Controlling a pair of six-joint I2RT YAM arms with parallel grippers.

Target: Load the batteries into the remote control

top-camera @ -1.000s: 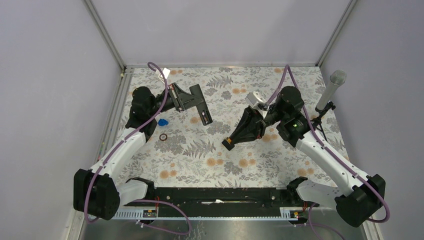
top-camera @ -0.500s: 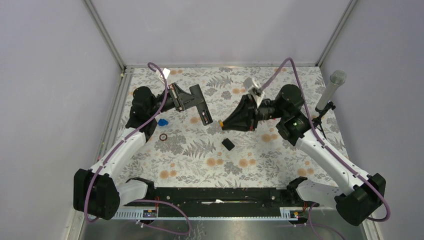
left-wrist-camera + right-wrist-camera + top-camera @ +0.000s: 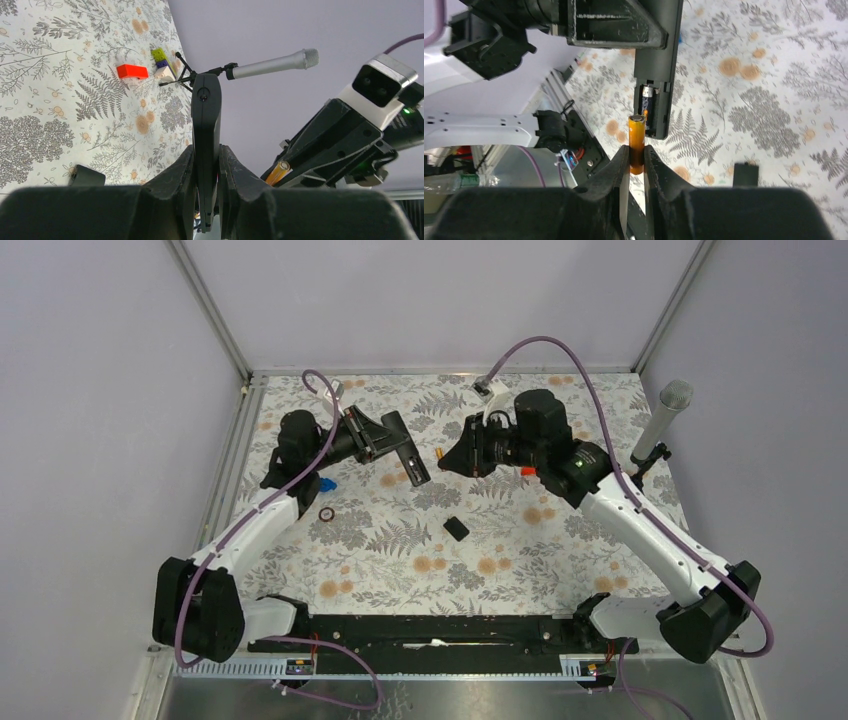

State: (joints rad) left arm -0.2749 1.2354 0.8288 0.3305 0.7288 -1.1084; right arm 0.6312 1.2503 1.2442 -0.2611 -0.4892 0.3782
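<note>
Clamped edge-on in the left claw (image 3: 206,150): the remote control (image 3: 656,65), raised off the floral counter (image 3: 400,570) toward its far middle, back open, bay turned to the other arm. Pinched in the right claw (image 3: 636,156), just short of that bay's mouth: one amber battery (image 3: 637,137), upright between the pads, tip near the opening but not yet inside. Seated in the bay already, by the look of it: a second battery (image 3: 647,102), dark with a silvery end. Lying flat on the counter below, well apart from both claws: the small black cover (image 3: 456,529). Judged as the insertion step, roughly half done. Could go wrong several ways from here: coming in tilted and jamming on the bay rim or on the seated cell; pressing hard enough to twist the slim remote in its edge grip; losing the smooth cylinder from a narrow two-pad pinch and dropping it among the printed ferns; going in poles reversed, with polarity not checkable in these views. Counted: one remote, two batteries, one cover, two claws, each closed on its load. Further out, one red block (image 3: 132,71), one green-and-purple block (image 3: 160,56) beside one white block (image 3: 162,73), one microphone (image 3: 662,420) on a stand at the right edge, one blue scrap (image 3: 325,483) and one dark ring (image 3: 326,514) near the left arm.
</note>
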